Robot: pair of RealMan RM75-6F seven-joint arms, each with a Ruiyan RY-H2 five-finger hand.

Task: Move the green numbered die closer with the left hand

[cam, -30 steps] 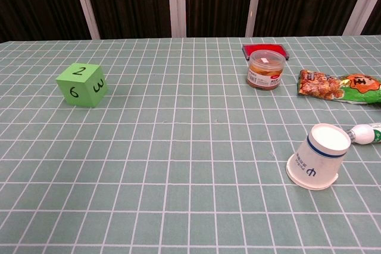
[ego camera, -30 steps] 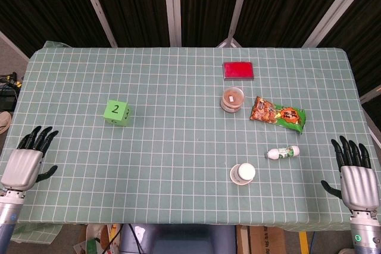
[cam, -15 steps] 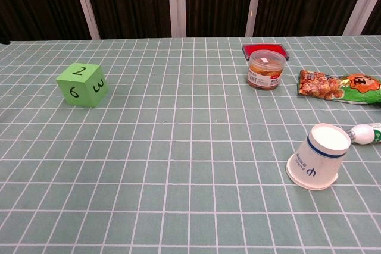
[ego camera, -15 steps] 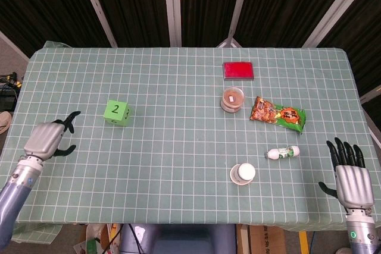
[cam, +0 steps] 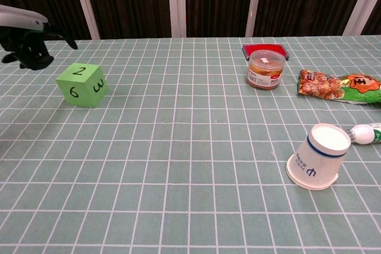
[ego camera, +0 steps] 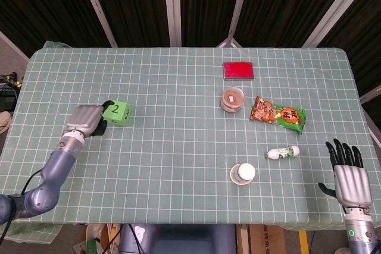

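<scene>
The green numbered die (ego camera: 117,112) sits on the left part of the table with a 2 on top; the chest view shows the die (cam: 83,84) with 6 and 3 on its near faces. My left hand (ego camera: 87,120) is close beside the die's left side, fingers apart and holding nothing. In the chest view the left hand (cam: 27,40) hovers above and to the left of the die with a gap between them. My right hand (ego camera: 350,176) stays above the table near its front right corner, fingers spread and empty.
On the right half of the table lie a red flat box (ego camera: 238,70), a small brown jar (ego camera: 231,99), a snack bag (ego camera: 277,113), a small white bottle (ego camera: 283,153) and an overturned paper cup (ego camera: 243,174). The cup (cam: 318,156) is nearest in the chest view.
My left hand has travelled from the table's front left edge up and right to the die's left side. The die has not moved. The right hand has barely shifted.
</scene>
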